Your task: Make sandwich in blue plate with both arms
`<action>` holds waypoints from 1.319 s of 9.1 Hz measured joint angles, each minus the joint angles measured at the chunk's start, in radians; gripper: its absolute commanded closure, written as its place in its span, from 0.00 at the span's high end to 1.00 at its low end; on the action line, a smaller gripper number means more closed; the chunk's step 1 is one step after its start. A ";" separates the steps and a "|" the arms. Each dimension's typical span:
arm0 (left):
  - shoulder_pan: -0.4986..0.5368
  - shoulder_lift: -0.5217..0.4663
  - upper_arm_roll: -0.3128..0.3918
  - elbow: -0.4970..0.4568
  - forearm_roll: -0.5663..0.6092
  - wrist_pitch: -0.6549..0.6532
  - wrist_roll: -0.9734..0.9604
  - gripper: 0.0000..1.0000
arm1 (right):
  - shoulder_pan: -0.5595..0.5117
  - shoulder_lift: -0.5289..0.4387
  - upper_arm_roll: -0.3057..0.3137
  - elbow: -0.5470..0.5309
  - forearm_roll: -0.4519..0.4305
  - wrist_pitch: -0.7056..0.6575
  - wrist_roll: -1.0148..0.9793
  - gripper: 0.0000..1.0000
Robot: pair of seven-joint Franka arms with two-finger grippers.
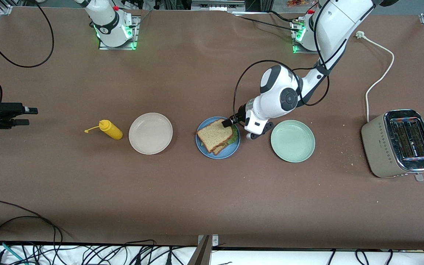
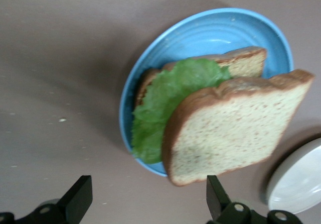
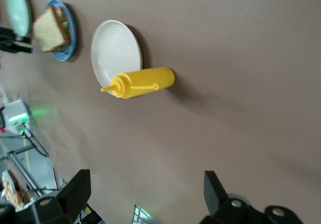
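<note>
The sandwich (image 1: 212,137) lies on the blue plate (image 1: 230,151) in the middle of the table: a lower bread slice (image 2: 246,63), a green lettuce leaf (image 2: 165,98) and a top slice (image 2: 230,128) resting askew on the leaf. The top slice overhangs the blue plate's rim (image 2: 210,33). My left gripper (image 1: 230,121) hangs over the plate's edge on the mint plate's side. It is open (image 2: 149,196), and one finger (image 2: 215,196) stands right by the top slice's edge. My right gripper (image 1: 31,116) waits at the right arm's end of the table, open (image 3: 148,194) and empty.
A yellow squeeze bottle (image 1: 110,129) stands beside a cream-white plate (image 1: 150,133). A mint-green plate (image 1: 293,141) sits beside the blue plate toward the left arm's end. A toaster (image 1: 399,143) with a white cord (image 1: 377,79) stands at that end, crumbs around it.
</note>
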 measured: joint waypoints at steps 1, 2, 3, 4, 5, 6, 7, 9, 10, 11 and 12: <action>0.010 -0.014 0.005 0.006 0.046 -0.054 0.000 1.00 | -0.001 -0.065 0.049 -0.046 -0.085 0.044 0.100 1.00; 0.032 -0.040 0.009 0.013 0.087 -0.120 0.000 1.00 | -0.002 -0.123 0.099 -0.091 -0.174 0.088 0.180 1.00; 0.069 -0.075 0.010 0.019 0.142 -0.196 0.000 1.00 | -0.002 -0.185 0.157 -0.142 -0.272 0.140 0.281 1.00; 0.112 -0.107 0.011 0.021 0.213 -0.255 0.001 1.00 | -0.003 -0.247 0.222 -0.192 -0.380 0.192 0.395 1.00; 0.163 -0.137 0.010 0.021 0.283 -0.304 0.005 1.00 | -0.003 -0.315 0.302 -0.240 -0.503 0.231 0.531 1.00; 0.210 -0.159 0.010 0.022 0.344 -0.343 0.038 1.00 | -0.002 -0.378 0.380 -0.285 -0.593 0.262 0.670 1.00; 0.251 -0.180 0.011 0.022 0.385 -0.371 0.096 1.00 | 0.000 -0.435 0.443 -0.325 -0.638 0.309 0.781 1.00; 0.328 -0.228 0.012 0.026 0.406 -0.389 0.222 1.00 | 0.001 -0.513 0.490 -0.361 -0.656 0.407 0.868 1.00; 0.373 -0.263 0.012 0.042 0.407 -0.422 0.300 1.00 | -0.012 -0.542 0.490 -0.363 -0.653 0.431 0.870 1.00; 0.412 -0.295 0.012 0.076 0.407 -0.478 0.368 1.00 | -0.029 -0.571 0.495 -0.363 -0.636 0.429 0.866 1.00; 0.440 -0.320 0.012 0.130 0.407 -0.554 0.427 1.00 | -0.040 -0.604 0.516 -0.364 -0.627 0.398 0.865 1.00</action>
